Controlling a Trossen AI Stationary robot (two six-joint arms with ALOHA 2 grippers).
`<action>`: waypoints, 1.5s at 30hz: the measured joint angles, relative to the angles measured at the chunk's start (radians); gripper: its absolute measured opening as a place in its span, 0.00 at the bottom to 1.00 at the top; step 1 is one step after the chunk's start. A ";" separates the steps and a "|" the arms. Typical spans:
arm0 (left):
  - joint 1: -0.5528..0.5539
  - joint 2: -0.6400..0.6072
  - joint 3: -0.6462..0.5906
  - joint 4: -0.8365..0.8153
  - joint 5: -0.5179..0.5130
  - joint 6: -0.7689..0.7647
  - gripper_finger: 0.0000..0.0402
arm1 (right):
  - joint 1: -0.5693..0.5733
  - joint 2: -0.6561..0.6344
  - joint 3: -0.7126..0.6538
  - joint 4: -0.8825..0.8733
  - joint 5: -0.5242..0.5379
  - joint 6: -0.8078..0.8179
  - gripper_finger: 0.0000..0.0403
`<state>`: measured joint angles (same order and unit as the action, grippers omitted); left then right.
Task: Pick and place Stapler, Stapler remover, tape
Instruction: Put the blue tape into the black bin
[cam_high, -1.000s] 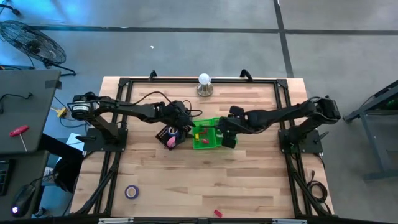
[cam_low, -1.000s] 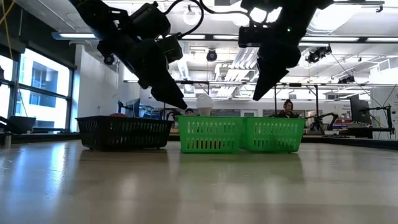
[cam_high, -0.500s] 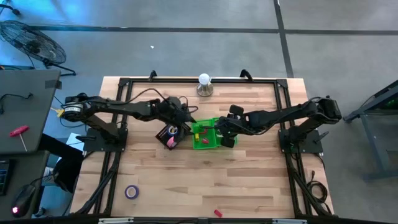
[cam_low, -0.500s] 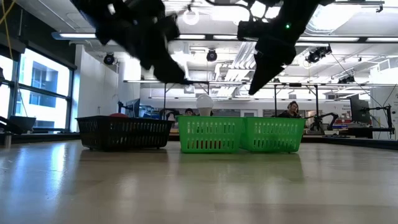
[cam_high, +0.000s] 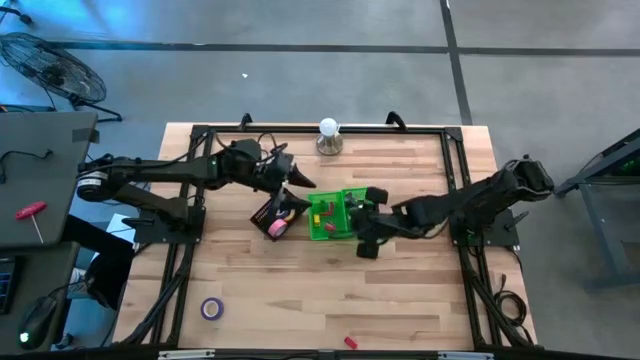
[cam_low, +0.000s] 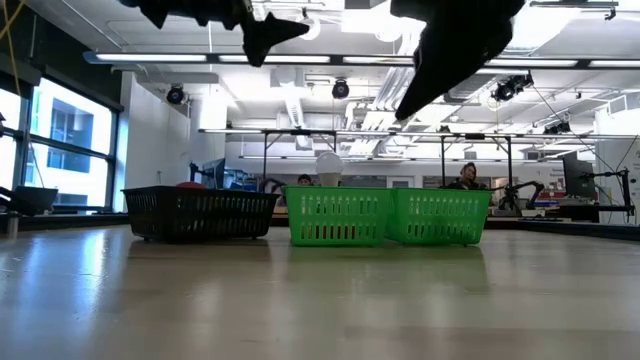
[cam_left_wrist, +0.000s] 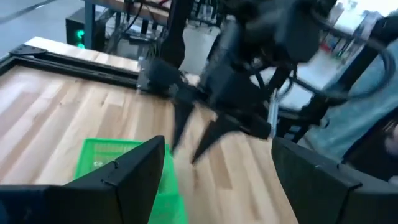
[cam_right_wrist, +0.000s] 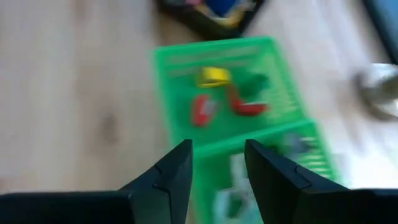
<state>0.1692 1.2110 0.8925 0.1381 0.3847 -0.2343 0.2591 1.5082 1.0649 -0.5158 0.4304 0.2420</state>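
- Wooden table (cam_high: 400, 300): work surface bearing the sorting bins.
- Green basket (cam_high: 331, 214): mid-table, likely the drop point; already holds a small yellow piece.
- Left gripper (cam_high: 295, 180): fingers spread, empty, raised above the black basket (cam_high: 274, 214).
- Right gripper (cam_high: 362, 232): fingers parted, empty, beside the green basket.
- Purple tape (cam_high: 211, 308): near the table's front edge, awaiting pickup.

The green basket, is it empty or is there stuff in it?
Not empty. The right wrist view shows the green basket holding a yellow piece and two red pieces; blur hides what they are.
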 joint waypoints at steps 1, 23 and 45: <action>0.000 0.000 0.000 0.015 0.000 -0.027 0.72 | 0.018 0.000 0.000 0.009 -0.022 0.013 0.34; -0.378 0.000 0.000 0.031 -0.521 0.243 0.72 | 0.360 0.000 0.000 0.401 -0.269 -0.112 0.34; -0.954 -0.011 0.231 -1.015 -1.043 -0.681 0.72 | 0.382 0.003 0.000 0.352 -0.146 -0.202 0.34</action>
<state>-0.7850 1.1996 1.1232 -0.8769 -0.6587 -0.9155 0.6413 1.5112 1.0649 -0.1642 0.2840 0.0399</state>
